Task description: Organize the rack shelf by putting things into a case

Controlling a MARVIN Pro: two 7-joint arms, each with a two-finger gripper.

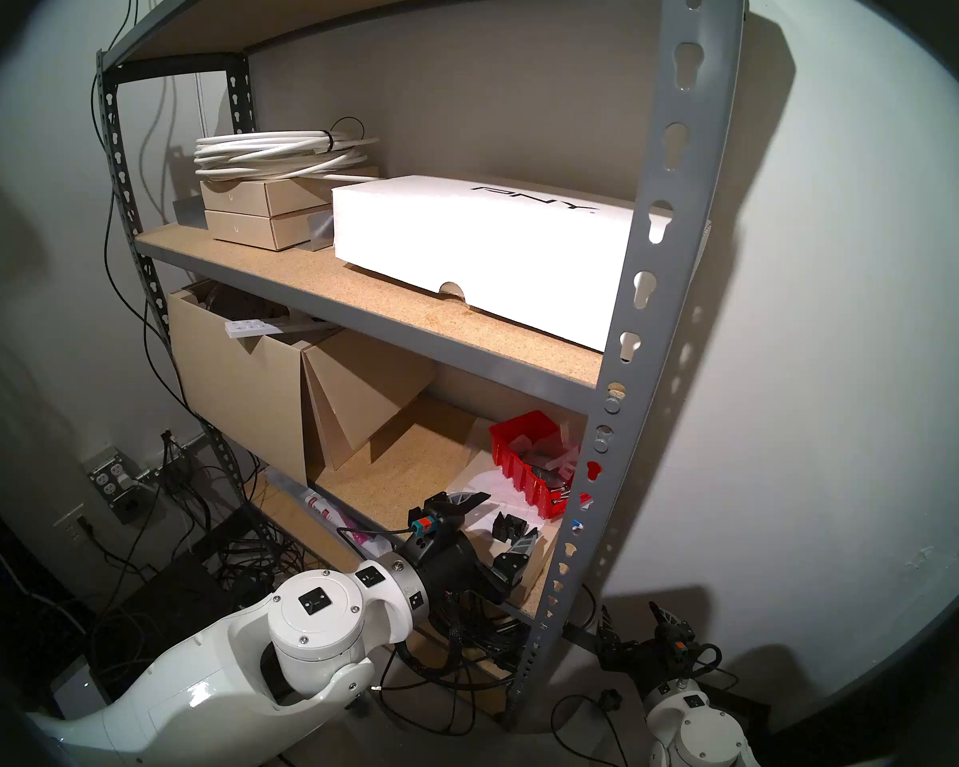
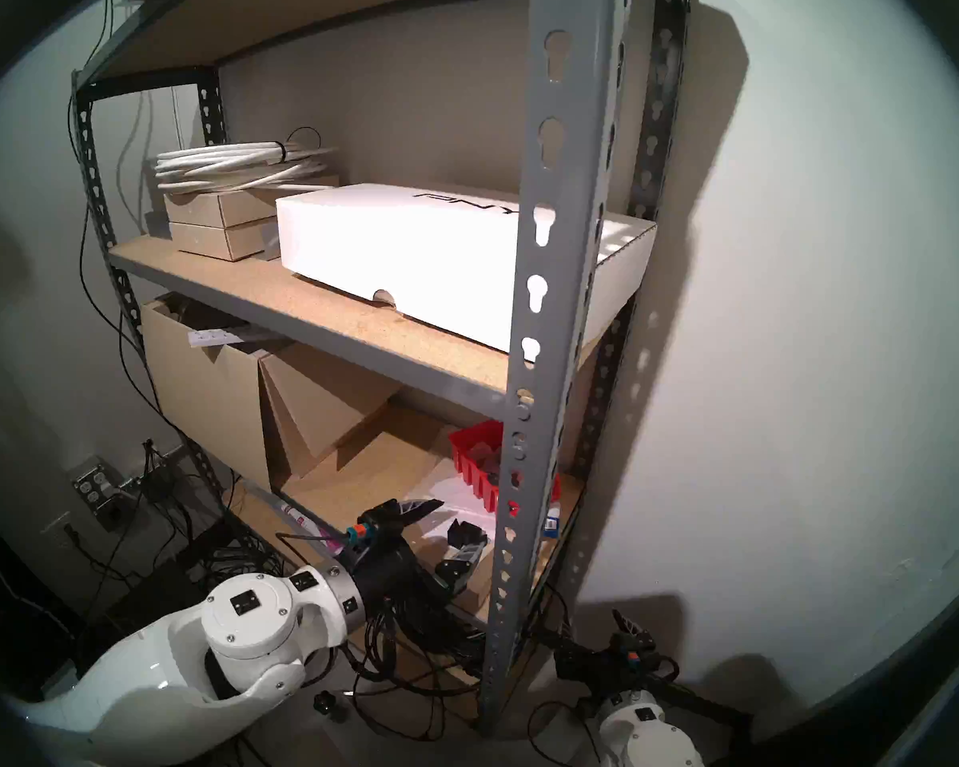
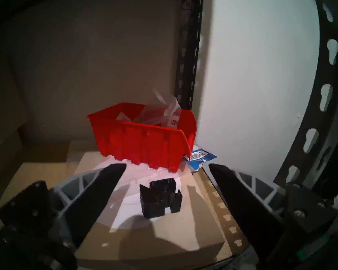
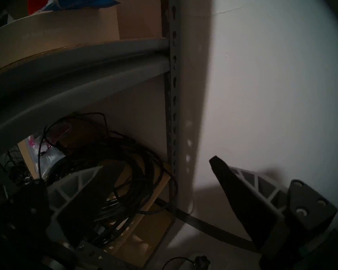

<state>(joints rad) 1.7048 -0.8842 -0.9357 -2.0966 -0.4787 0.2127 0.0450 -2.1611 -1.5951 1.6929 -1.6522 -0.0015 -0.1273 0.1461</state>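
Grey rack shelf point(image 1: 640, 284), lower board: our left pincer point(image 3: 167, 166) hangs wide and empty, the black ridged block point(image 3: 160, 197) lying between its tips, untouched, near the board's front edge. Red bin point(image 3: 144, 143) sits behind, clear bag point(image 3: 160, 109) inside. Front upright crowds the right side. Right pincer point(image 1: 632, 619) wide, below the shelf.

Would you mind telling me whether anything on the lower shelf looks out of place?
Yes: the small black ridged block sits loose on a white sheet in front of the red bin, not inside it, while clear bags already stick up out of the bin.
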